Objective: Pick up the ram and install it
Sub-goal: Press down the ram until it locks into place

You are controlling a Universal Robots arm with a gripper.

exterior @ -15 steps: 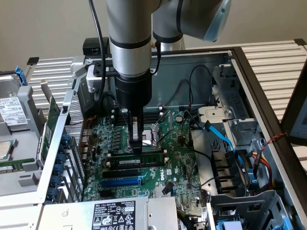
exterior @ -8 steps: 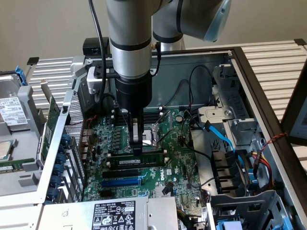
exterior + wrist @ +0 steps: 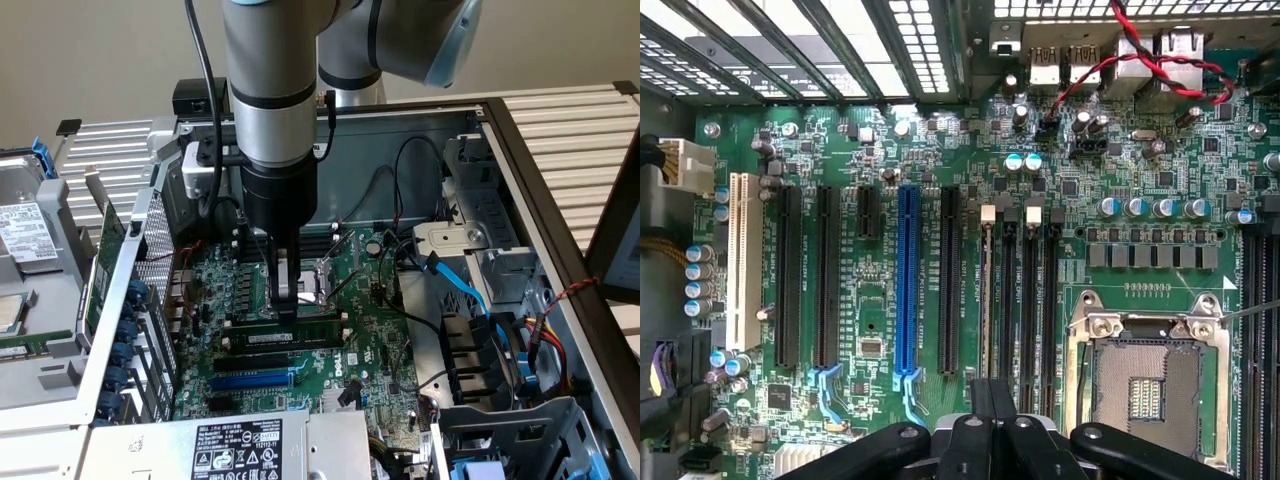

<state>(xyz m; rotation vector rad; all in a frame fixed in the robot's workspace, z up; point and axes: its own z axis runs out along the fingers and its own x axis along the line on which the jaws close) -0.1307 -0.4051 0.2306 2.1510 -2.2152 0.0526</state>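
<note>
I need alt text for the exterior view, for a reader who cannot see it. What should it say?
A robot arm reaches down into an open computer case, its shut claw just above the ram, a green stick lying along a slot on the green motherboard. Blue cables run along the exterior view's right.

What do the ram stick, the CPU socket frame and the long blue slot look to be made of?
The ram: green circuit board, matte, with a white paper-like label. The CPU socket frame: bare metal, by its bright silvery sheen and stamped edges. The blue slot: moulded plastic, probably, from its even colour and dull gloss. The claw, shut, is just above the ram.
</note>
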